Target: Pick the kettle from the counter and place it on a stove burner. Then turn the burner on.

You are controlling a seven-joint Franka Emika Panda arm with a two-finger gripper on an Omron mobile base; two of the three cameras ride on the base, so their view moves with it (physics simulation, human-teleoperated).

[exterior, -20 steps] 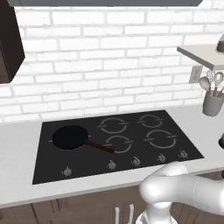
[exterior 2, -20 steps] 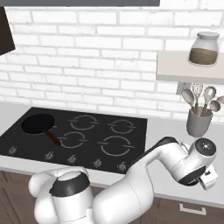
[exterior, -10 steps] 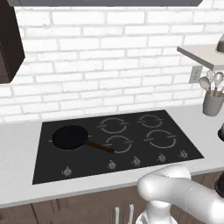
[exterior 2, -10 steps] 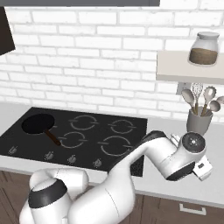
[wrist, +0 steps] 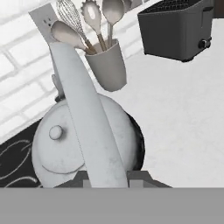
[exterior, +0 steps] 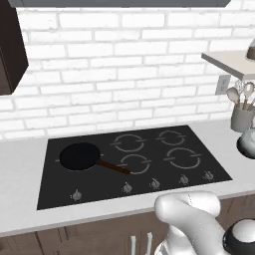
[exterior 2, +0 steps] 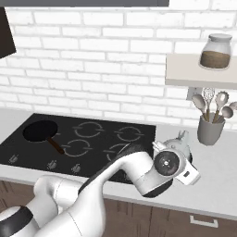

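Hand view has the kettle (wrist: 65, 144) right under the camera, its handle (wrist: 89, 127) running up from 6 toward 11 o'clock, with the gripper (wrist: 107, 177) clamped tight on it. Right base view puts the kettle (exterior 2: 180, 141) at about 3 o'clock, over the counter (exterior 2: 217, 180) just off the cooktop's (exterior 2: 28, 148) right edge. Compared with a second ago the wrist has swung left toward the cooktop with the kettle, so the grab looks done. Next would probably be carrying it to a burner (exterior 2: 127, 133), dodging the pan (exterior 2: 40, 131) and the utensil cup (exterior 2: 209, 129).
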